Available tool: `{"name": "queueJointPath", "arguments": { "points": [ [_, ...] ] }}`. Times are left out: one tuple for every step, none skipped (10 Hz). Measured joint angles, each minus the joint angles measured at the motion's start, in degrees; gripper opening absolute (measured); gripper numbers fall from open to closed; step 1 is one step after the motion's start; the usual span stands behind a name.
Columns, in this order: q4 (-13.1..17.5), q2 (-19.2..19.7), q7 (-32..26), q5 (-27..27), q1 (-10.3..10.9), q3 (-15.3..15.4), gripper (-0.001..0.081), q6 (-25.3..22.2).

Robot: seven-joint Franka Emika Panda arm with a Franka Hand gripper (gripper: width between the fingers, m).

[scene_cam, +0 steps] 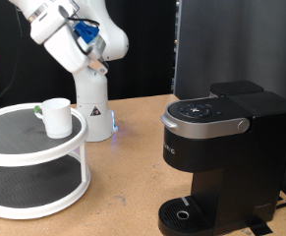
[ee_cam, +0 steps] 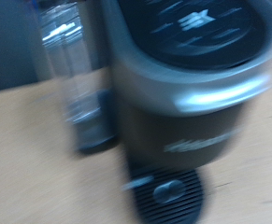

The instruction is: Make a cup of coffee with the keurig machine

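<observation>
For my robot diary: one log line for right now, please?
cup: on white tiered stand | keurig machine: lid closed | gripper: visible

The keurig machine (scene_cam: 226, 157), on the exterior view's right, bears a horizontal brand mark across its black front at the left edge, too small to read letter by letter. In the wrist view the same machine (ee_cam: 187, 112) shows a pale logo low on its front, blurred past reading. The white robot arm base (scene_cam: 93, 108), far left of the machine, carries a small triangular warning sign low on its side. No numbers can be read anywhere.
</observation>
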Motion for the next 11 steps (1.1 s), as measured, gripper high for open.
{"name": "queueJointPath", "arguments": {
  "points": [
    [-1.9,-0.6,1.4,3.3,0.0,0.1,0.0002,4.8],
    [-3.5,-1.3,2.8,4.5,-0.2,0.1,0.0002,7.1],
    [-4.7,-2.3,3.3,4.6,-0.7,-0.1,0.0002,7.5],
    [-5.8,-3.4,3.3,4.3,-1.3,-0.6,0.0002,6.8],
    [-6.6,-4.7,3.0,3.4,-2.0,-1.3,0.0002,5.0],
    [-7.2,-6.0,2.6,1.9,-2.7,-2.1,0.0002,2.5],
    [-7.6,-7.4,2.0,-0.1,-3.4,-3.1,0.0002,-0.4],
    [-7.7,-8.7,1.1,-2.5,-4.1,-4.0,0.0002,-3.6],
    [-8.0,-9.8,0.5,-3.6,-4.6,-4.6,0.0002,-5.3],
    [-8.0,-9.8,0.8,-3.5,-4.6,-4.5,0.0002,-5.1],
    [-8.1,-9.8,0.4,-3.5,-4.6,-4.7,0.0002,-5.3]
  ]
}}
